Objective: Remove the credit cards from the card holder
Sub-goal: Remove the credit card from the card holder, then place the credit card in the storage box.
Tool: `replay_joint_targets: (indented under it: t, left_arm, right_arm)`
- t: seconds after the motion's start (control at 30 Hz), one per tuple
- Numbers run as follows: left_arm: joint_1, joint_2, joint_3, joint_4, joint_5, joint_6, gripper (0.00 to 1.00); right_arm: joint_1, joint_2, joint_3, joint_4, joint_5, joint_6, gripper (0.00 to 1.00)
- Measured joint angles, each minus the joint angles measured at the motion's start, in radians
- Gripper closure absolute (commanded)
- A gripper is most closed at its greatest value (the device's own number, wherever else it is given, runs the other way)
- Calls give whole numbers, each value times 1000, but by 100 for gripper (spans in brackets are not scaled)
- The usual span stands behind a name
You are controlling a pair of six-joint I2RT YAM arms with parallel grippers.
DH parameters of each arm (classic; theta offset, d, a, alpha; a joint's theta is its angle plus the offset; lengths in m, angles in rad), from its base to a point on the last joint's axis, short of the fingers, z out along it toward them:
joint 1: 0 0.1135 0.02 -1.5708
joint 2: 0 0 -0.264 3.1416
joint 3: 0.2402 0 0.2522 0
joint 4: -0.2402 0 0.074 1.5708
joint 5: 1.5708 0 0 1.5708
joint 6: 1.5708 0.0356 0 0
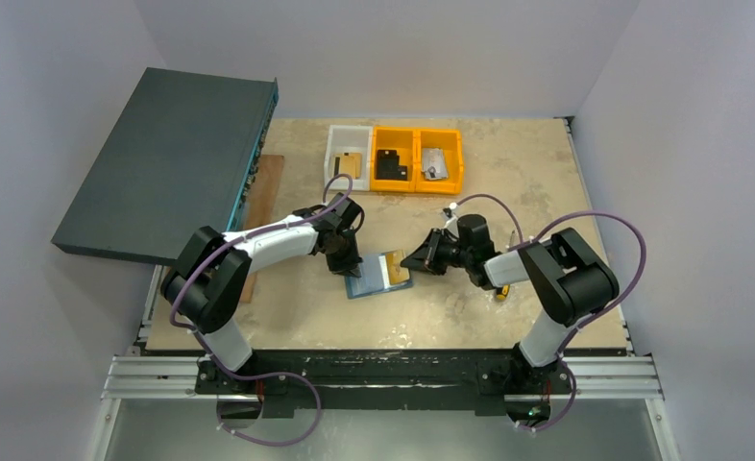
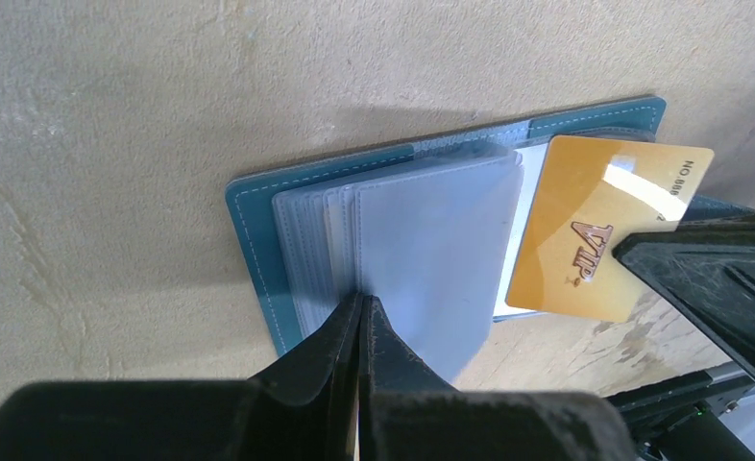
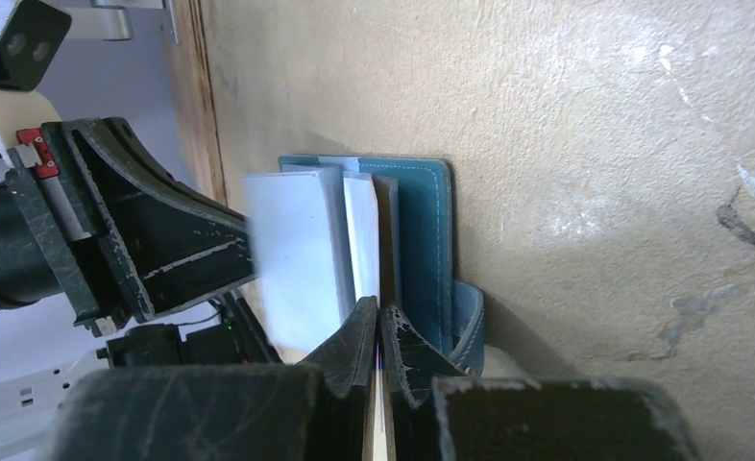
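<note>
Gold card (image 2: 595, 226) fully out, 3 o'clock of card holder (image 2: 254, 213) — R gripper (image 3: 378, 315) pinching it, L gripper (image 2: 361, 305) clamped on sleeve (image 2: 431, 240); pull finished.

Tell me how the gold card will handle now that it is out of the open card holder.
Probably stiff: the gold card is held flat above the card holder without sagging, pinched at one edge by the right gripper. Likely slippery, since its face shows glare. It looks thin and light.
</note>
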Motion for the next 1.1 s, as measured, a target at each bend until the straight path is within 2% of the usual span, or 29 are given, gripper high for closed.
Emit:
replay_joint_targets:
  t: [0.13,0.33,0.6,0.67,0.7,0.73,0.87,1.0,1.1]
  left_arm:
    - [0,-5,4,-10,-10,18,100]
    - [-17,-13,48,-105,-75,79,80]
    - [-27,-131,126,-205,-128,134,45]
    - [-27,-177,143,-225,-146,143,32]
    - [-27,-199,152,-237,-157,152,22]
    - [-27,-220,160,-251,-169,159,19]
    - [-27,-302,197,-311,-227,188,15]
    - [-24,-368,206,-350,-262,216,4]
    - [-18,-402,206,-382,-272,239,1]
  right_arm:
    - [0,-50,5,-59,6,-17,100]
    - [0,-138,45,-148,7,-31,100]
    - [0,-235,137,-257,13,-51,100]
    - [0,-237,171,-282,23,-53,100]
    - [0,-232,197,-297,26,-54,100]
    - [0,-224,221,-307,28,-55,100]
    - [0,-136,384,-341,50,-57,100]
    - [0,-11,570,-365,77,-60,100]
    - [0,94,713,-393,97,-68,100]
